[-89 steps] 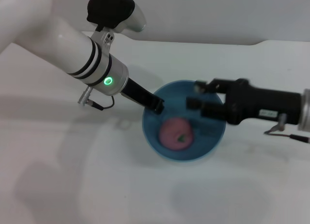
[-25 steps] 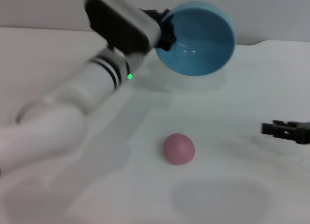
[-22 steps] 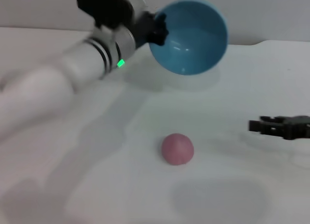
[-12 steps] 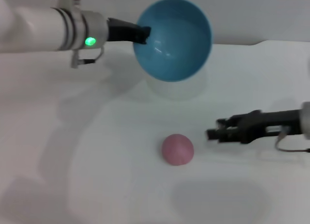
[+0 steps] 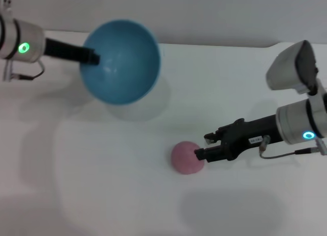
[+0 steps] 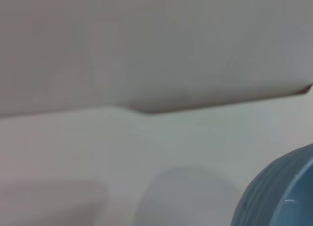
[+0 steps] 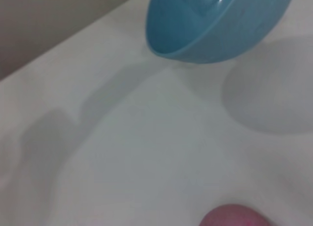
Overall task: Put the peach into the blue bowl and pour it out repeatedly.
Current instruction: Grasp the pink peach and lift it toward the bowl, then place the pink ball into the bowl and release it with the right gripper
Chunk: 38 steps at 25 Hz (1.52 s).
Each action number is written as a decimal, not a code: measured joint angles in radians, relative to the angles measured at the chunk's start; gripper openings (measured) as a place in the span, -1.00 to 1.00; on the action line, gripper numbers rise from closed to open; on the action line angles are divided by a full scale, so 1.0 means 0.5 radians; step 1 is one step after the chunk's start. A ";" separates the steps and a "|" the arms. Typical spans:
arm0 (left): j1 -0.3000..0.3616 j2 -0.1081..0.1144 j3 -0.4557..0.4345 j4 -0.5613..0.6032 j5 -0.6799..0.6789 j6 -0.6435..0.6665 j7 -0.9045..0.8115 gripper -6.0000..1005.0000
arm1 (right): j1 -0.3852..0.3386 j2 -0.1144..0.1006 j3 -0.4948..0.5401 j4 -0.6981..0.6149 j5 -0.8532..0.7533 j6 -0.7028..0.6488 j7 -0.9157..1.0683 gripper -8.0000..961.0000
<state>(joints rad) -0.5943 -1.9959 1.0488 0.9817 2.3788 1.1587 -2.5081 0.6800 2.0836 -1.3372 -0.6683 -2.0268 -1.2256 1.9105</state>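
Head view: saw the whole scene at once. Found the blue bowl [image 5: 122,60] in the upper left of the frame, lifted off the white table [image 5: 102,195] and tipped so that its empty inside faced the camera. Noted the left gripper [image 5: 93,57] at the bowl's left rim, its dark claw pinching that rim, with a green light on the white arm behind. Saw a soft grey shadow on the table under the bowl. Found the peach [image 5: 186,158] alone on the table just right of the frame's centre, well apart from the bowl. Saw the right gripper [image 5: 202,147] reaching in from the right, claw spread, one black fingertip above and one right against the peach's right side; could not tell whether either pressed on it.

Left wrist view: caught only a curved slice of the bowl's outer wall [image 6: 281,196], faintly ribbed, plus bare table and grey wall. Showed no peach and no fingers.

Right wrist view: showed the bowl [image 7: 215,25] from outside and below, rim tilted, with glints on the glossy inside. Caught just the top of the peach [image 7: 234,217], cut off by the frame edge.

Noted the bowl as smooth, shiny, deep and round; the peach as matte pink and ball-shaped.
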 joint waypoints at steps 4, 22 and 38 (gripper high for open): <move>0.022 0.004 -0.013 0.018 0.118 0.063 -0.070 -0.99 | 0.020 0.005 -0.233 0.034 0.140 0.161 0.003 0.23; 0.030 -0.042 -0.020 0.034 0.254 0.174 -0.171 -0.99 | 0.019 -0.007 -0.944 0.010 0.391 0.720 0.133 0.10; -0.139 -0.123 0.215 -0.139 0.250 0.200 -0.214 -0.99 | -0.611 -0.013 -0.023 -0.741 0.380 0.365 -0.003 -0.76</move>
<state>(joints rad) -0.6641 -2.0576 1.1563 0.9120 2.5040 1.2586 -2.6150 0.3745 2.0770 -1.3486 -1.0386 -1.8367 -1.0429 1.9089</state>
